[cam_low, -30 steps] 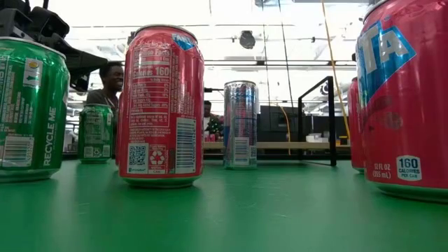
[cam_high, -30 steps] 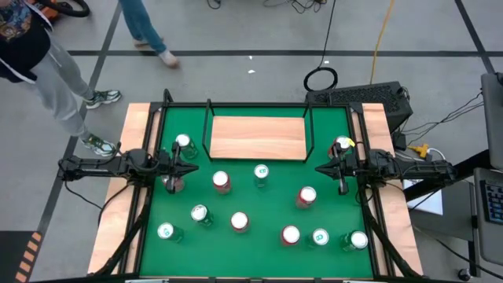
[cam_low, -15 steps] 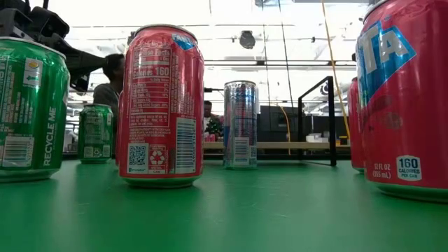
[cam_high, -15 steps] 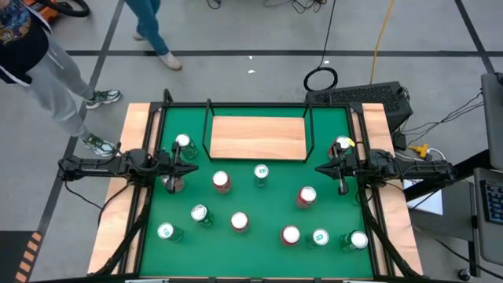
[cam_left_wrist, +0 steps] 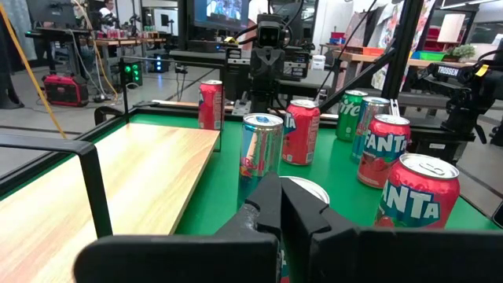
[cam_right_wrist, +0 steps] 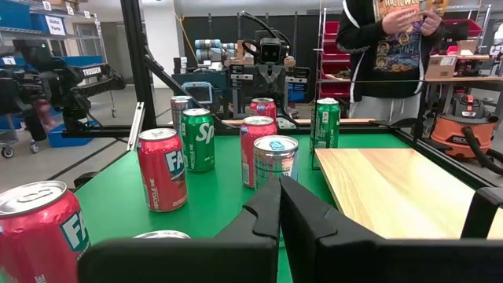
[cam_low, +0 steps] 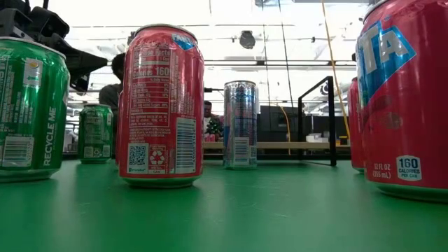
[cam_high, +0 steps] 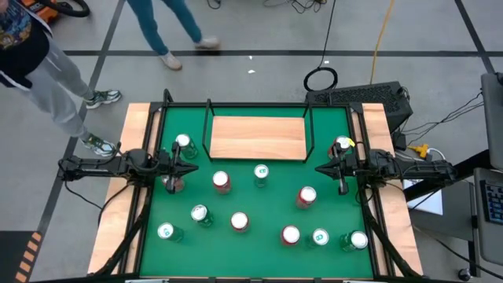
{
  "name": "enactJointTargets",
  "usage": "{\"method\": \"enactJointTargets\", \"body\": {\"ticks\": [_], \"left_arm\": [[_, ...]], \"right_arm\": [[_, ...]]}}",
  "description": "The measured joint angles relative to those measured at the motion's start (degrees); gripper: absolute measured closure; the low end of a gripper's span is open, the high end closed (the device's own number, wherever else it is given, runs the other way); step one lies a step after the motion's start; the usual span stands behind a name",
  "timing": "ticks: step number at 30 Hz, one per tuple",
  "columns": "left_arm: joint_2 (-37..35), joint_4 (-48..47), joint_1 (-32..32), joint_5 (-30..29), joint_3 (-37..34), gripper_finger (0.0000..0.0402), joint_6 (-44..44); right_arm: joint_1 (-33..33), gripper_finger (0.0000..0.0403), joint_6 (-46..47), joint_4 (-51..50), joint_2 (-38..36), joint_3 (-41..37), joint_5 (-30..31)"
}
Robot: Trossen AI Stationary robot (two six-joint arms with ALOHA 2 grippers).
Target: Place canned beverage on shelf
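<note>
The shelf (cam_high: 258, 137), a light-wood board with a thin black rail, stands at the far middle of the green table (cam_high: 259, 200); it has nothing on it. Several canned beverages stand upright on the green, among them a blue-and-silver can (cam_high: 261, 172) just before the shelf, a red can (cam_high: 221, 181) and a green can (cam_high: 182, 142). My left gripper (cam_high: 195, 156) is shut and level at the table's left side, above the cans there. My right gripper (cam_high: 317, 168) is shut and level at the right side. Neither touches a can.
Pale wooden strips (cam_high: 118, 204) run along the table's left and right sides. Black frame posts (cam_low: 301, 126) stand at the shelf's corners. Two people (cam_high: 39, 55) are on the floor beyond the far left corner. A keyboard (cam_high: 365, 96) lies off to the right of the table.
Both arms and all cans have kept still. A person on the floor beyond the far edge has stepped toward the right.
</note>
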Motion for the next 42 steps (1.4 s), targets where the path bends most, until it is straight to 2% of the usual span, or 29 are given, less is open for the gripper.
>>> {"method": "enactJointTargets", "body": {"ticks": [26, 29, 33, 38, 42], "left_arm": [[0.10, 0.69, 0.01, -0.27, 1.38, 0.0402, 1.58], [0.46, 1.65, -0.01, -1.31, 4.60, 0.0402, 1.39], [3.03, -2.11, -0.01, -4.34, 11.00, 0.0402, -1.16], [9.92, -9.69, -0.01, -7.20, 22.74, 0.0402, -1.52], [16.05, -11.31, -0.01, -7.74, 31.18, 0.0402, -1.53]], "right_arm": [[0.02, 0.0403, 0.00, 0.01, 0.00, 0.00, 0.02], [0.02, 0.0403, 0.00, 0.01, -0.02, 0.00, 0.01], [0.00, 0.0403, 0.02, 0.01, -0.02, 0.00, 0.02], [0.01, 0.0403, 0.00, 0.01, -0.02, 0.00, 0.01], [0.00, 0.0403, 0.00, 0.01, -0.02, 0.00, 0.02]]}}
